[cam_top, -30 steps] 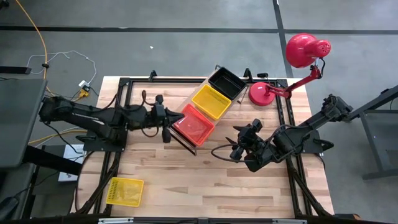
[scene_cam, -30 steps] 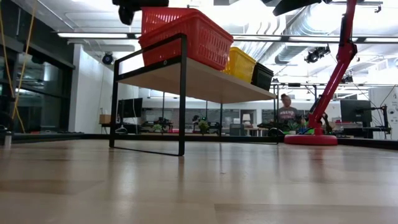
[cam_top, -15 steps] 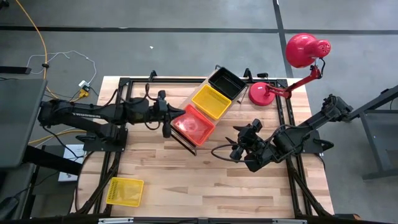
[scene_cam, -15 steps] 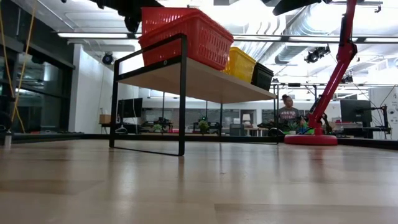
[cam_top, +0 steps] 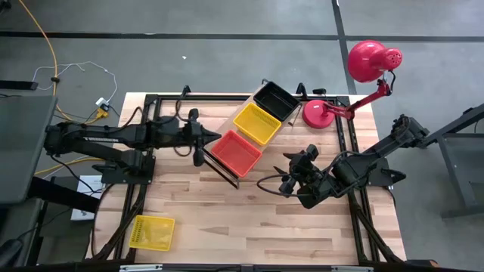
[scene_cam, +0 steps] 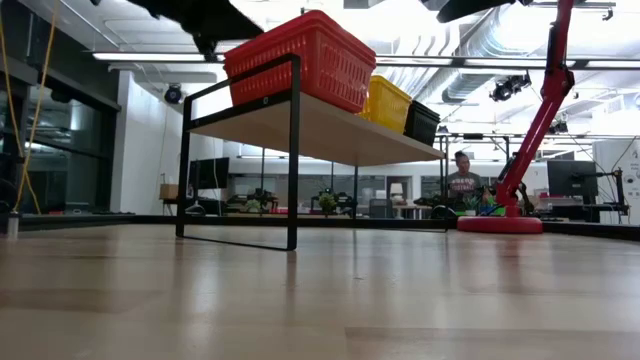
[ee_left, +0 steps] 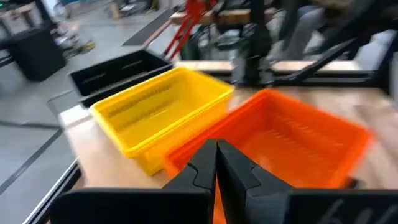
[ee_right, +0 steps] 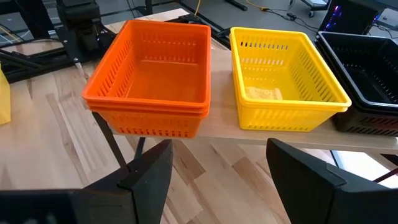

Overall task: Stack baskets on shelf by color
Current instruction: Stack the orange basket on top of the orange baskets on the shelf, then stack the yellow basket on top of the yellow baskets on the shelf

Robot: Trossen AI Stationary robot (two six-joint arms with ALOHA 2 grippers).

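Observation:
The shelf (scene_cam: 330, 130) stands on the table and carries three lots of baskets in a row. Two nested orange baskets (cam_top: 236, 153) sit at its near end, a yellow basket (cam_top: 257, 123) in the middle, and a black basket (cam_top: 275, 100) at its far end. Another yellow basket (cam_top: 151, 232) lies on the table by the near left corner. My left gripper (cam_top: 204, 141) is shut and hangs just left of the orange stack (ee_left: 292, 134), level with its rim. My right gripper (cam_top: 290, 180) is open and waits right of the shelf, facing the baskets (ee_right: 155, 81).
A red lamp (cam_top: 318, 115) stands at the far right corner, its head beyond the table edge. Black frame rails (cam_top: 151, 128) run along the table's sides. Bare tabletop (cam_top: 257, 227) lies between the shelf and the near edge. A person (scene_cam: 462, 180) sits in the room behind.
My left gripper has drawn back from over the orange stack's left end, moving a little toward the far edge and off the basket. The upper orange basket, which stood raised at that end, has dropped down into the one below.

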